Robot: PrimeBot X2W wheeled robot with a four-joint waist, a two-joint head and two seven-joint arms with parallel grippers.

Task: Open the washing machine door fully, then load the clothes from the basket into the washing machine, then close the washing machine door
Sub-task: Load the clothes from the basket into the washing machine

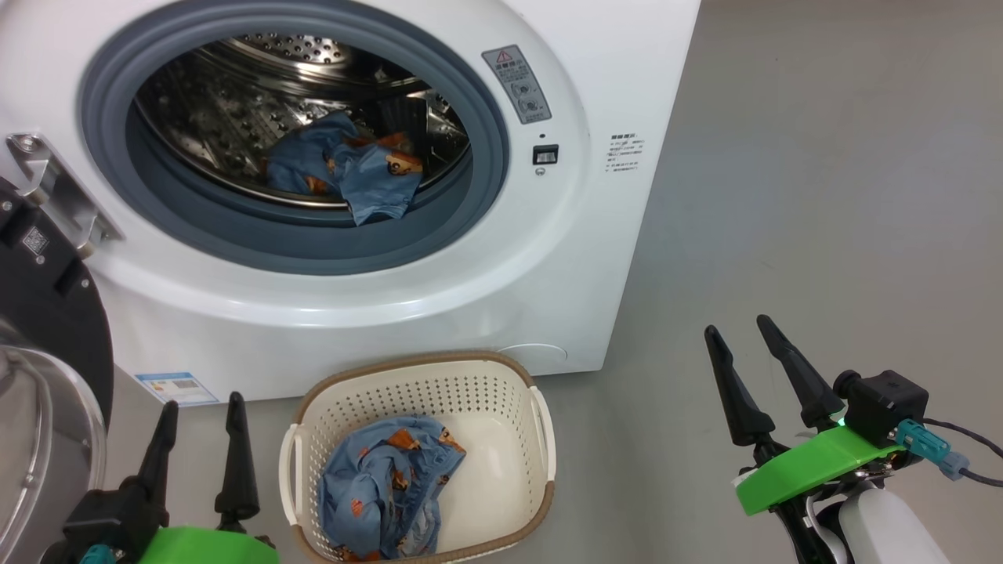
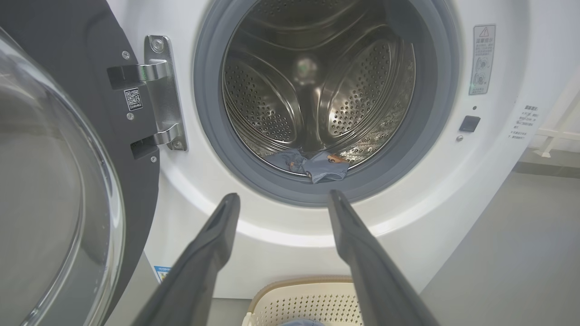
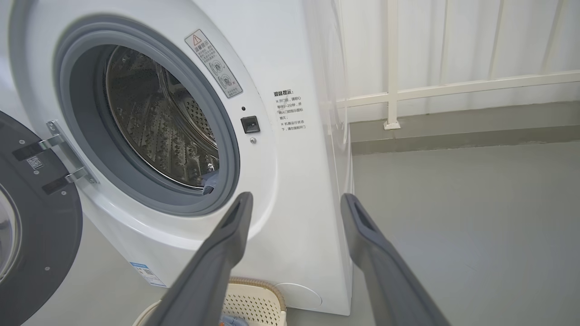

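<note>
door (image 1: 55, 313) swung wide | basket (image 1: 415, 362) rim just beside machine (image 1: 439, 313) | left gripper (image 1: 201, 403), right gripper (image 1: 738, 329) released | floor (image 1: 823, 196) open rightward

Smooth, even grey concrete floor (image 1: 823, 196). Carries a big white box-shaped front-loading washing machine (image 1: 595, 235) at the back. Carries also, just in front of the machine's base, a small cream perforated plastic basket (image 1: 423, 395) with a brown rim band, standing upright.

We see bright, even, diffuse light — shadows on the grey floor (image 1: 823, 196) are faint. Soft glare streaks the steel drum (image 2: 317, 90) and the glass of the washing machine door (image 2: 54, 203). In both wrist views straight edges bow outward — the head view is sharp.
</note>
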